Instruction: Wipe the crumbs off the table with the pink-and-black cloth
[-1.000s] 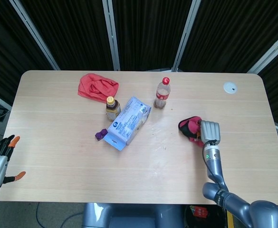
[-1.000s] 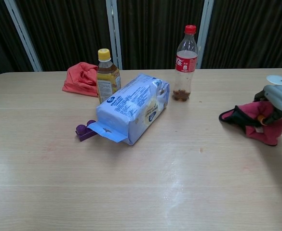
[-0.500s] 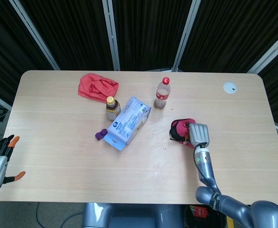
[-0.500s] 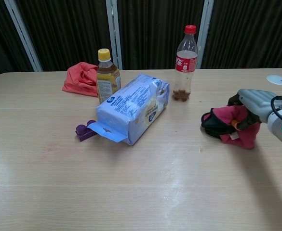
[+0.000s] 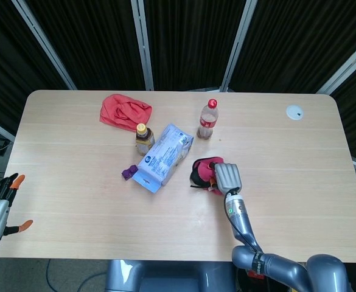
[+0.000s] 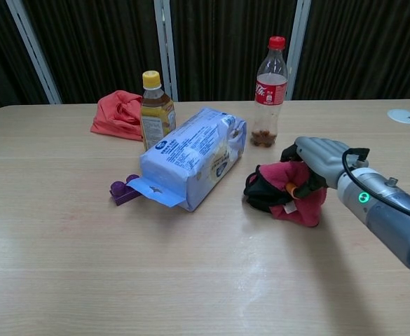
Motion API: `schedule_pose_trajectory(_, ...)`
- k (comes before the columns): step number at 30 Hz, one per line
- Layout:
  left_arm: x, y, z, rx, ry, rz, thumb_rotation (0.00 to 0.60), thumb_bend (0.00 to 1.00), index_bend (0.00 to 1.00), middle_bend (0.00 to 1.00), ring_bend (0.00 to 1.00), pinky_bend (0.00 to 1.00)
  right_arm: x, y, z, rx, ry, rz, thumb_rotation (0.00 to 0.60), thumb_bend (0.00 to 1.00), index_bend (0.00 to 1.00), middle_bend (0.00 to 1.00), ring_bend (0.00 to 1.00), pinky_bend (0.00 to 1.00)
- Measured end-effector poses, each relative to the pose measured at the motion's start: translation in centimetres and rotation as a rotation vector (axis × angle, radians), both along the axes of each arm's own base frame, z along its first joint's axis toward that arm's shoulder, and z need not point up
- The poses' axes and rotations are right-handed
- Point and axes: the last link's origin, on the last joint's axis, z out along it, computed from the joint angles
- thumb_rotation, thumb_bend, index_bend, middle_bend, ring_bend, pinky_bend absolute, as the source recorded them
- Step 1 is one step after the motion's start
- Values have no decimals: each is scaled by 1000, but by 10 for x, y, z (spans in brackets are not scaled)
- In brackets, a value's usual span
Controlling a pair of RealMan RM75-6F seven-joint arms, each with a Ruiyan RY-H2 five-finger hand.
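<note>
The pink-and-black cloth [image 5: 202,172] [image 6: 278,192] lies bunched on the table just right of the blue pack. My right hand [image 5: 224,177] [image 6: 318,159] grips its right side and presses it against the tabletop. Crumbs are too small to make out on the wood. My left hand [image 5: 0,201] hangs off the table's front left corner, its fingers spread and holding nothing; the chest view does not show it.
A blue tissue pack [image 5: 164,156] [image 6: 190,157] lies close to the left of the cloth, with a purple piece [image 5: 129,173] beside it. A yellow-capped bottle [image 6: 155,110], a cola bottle [image 6: 270,89] and a red cloth [image 5: 124,112] stand behind. A white disc [image 5: 294,112] sits far right.
My right hand has dragged the pink-and-black cloth leftward across the table, from the right side to just beside the blue pack. The left hand has not moved.
</note>
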Motion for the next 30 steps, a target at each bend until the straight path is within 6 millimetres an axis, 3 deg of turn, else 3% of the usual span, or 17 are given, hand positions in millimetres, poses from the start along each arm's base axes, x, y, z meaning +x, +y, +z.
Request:
schedule_pose_trajectory(6,0,1,0,4,1,-2,600,0,17,0,0,0,-4,-5,-4,0,21,-11,600,529,754,651,546,717)
schedule_pose_trajectory(16,-1,1,0,0,-6,5,600,0,17,0,0,0,-30,-24,0,-29,110,-40,600,532,754,651,546,717)
schedule_pose_trajectory(22,-1,1,-1,0,2,1,600,0,17,0,0,0,-52,-34,12,-53,179,-38,600,530,754,651,546,717)
schedule_pose_trajectory(30,2,0,-2,0,13,-16,600,0,24,0,0,0,-79,-32,40,-111,221,-64,600,531,754,651,546,716)
